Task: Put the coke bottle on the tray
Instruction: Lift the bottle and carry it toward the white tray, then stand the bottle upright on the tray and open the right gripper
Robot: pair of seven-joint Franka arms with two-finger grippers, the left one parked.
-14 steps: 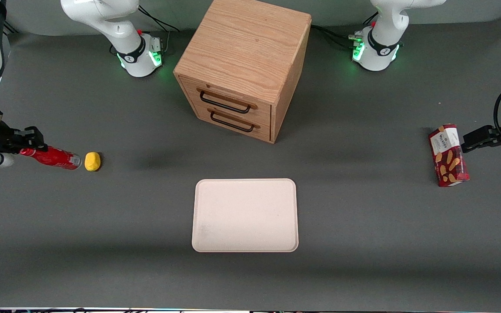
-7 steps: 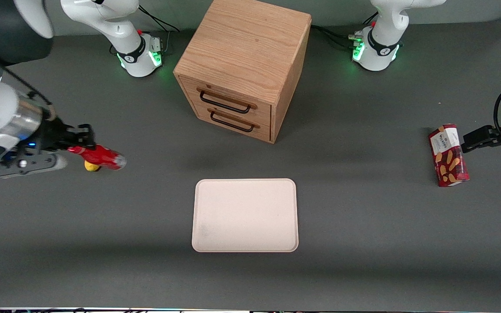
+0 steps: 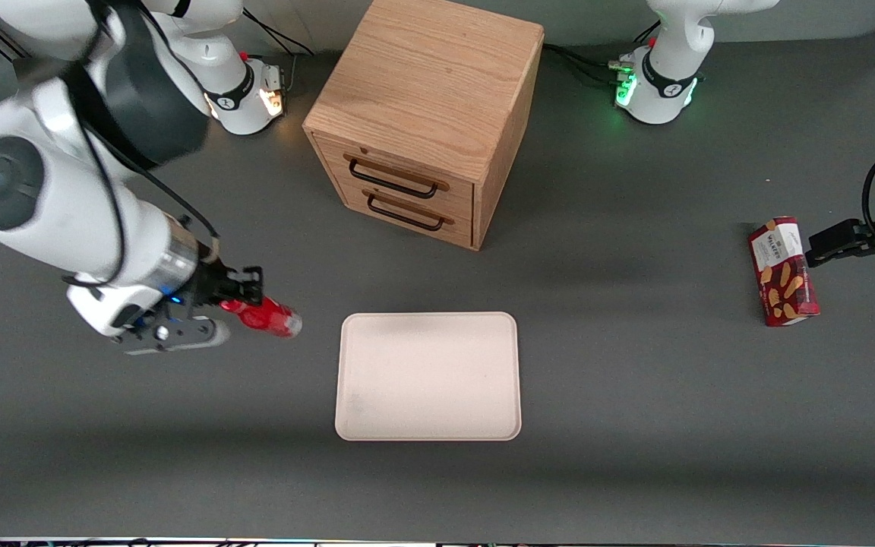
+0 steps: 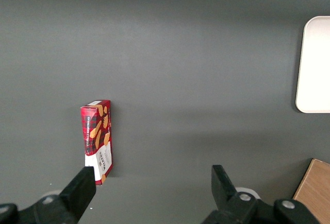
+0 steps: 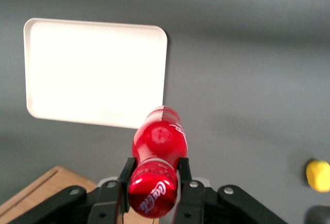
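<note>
The black two-finger gripper (image 3: 244,298) is clamped on the glossy red coke bottle (image 3: 269,317) – carried in the air (silvery base leading), near the pale cream-pink rectangular tray (image 3: 428,376) – not over it.

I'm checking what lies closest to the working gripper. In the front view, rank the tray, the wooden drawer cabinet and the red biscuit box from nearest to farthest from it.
The gripper is shut on the coke bottle, beside the tray.
1. Tray: mid-table, just beside the bottle.
2. Wooden drawer cabinet: farther from the camera than the tray.
3. Red biscuit box: toward the parked arm's end.
</note>
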